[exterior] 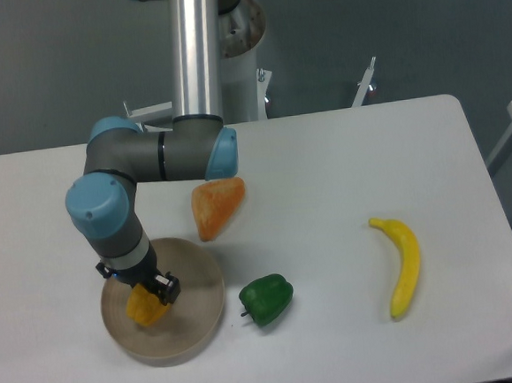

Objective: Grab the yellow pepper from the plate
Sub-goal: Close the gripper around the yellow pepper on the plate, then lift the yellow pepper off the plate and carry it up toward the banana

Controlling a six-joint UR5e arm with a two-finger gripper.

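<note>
Yellow pepper [145, 306] seemingly between jaws

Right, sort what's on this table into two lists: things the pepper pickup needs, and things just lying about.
Needed for the job:
- yellow pepper, on the plate under the gripper
- plate
- gripper, down at the pepper; whether it grips cannot be told

Just lying about:
- green pepper, right of the plate
- orange wedge, behind the plate
- banana, far right

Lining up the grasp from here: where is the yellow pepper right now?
The yellow pepper sits on the left half of the plate, low and left in the camera view, directly under the gripper, with the green pepper to its right, off the plate.
</note>
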